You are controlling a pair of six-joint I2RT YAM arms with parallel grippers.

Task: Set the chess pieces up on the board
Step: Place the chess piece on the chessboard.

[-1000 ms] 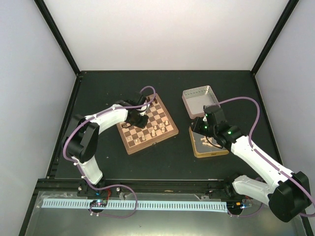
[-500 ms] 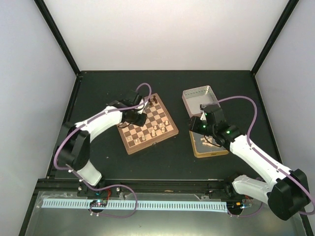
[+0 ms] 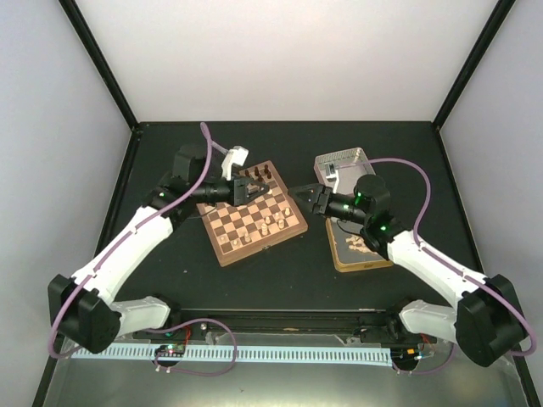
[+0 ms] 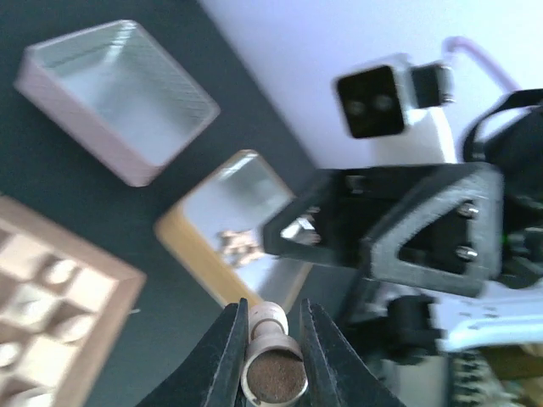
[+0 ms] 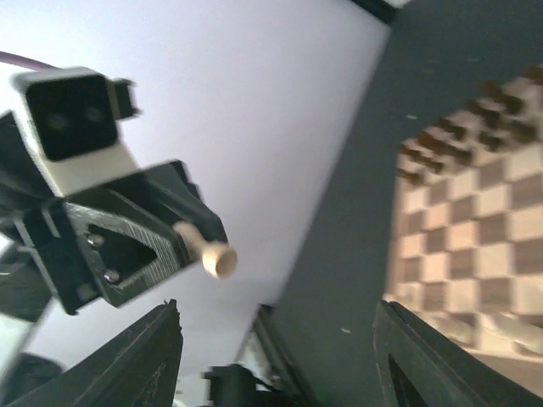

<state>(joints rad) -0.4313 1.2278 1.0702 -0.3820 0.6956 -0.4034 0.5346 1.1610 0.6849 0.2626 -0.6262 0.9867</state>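
My left gripper (image 4: 271, 315) is shut on a pale cream chess piece (image 4: 273, 366) held sideways, base toward the camera. In the top view it (image 3: 257, 188) hovers over the far part of the board (image 3: 222, 251), pointing right. My right gripper (image 3: 307, 196) faces it from just past the board's right corner, open and empty. In the right wrist view its fingers (image 5: 157, 360) stand wide apart, and the piece (image 5: 214, 255) sticks out of the left gripper ahead. A few pale pieces (image 3: 268, 225) stand on the board.
Dark brown pieces (image 3: 259, 175) line the board's far edge. The gold tin (image 3: 341, 258), with loose pale pieces (image 3: 357, 244) inside, lies to the right of the board. The pinkish-silver lid (image 3: 343, 161) sits behind the tin.
The left gripper rose off the board and swung to point right with the pale piece in it. The right gripper lifted from the gold tin, turned toward the left one and opened.
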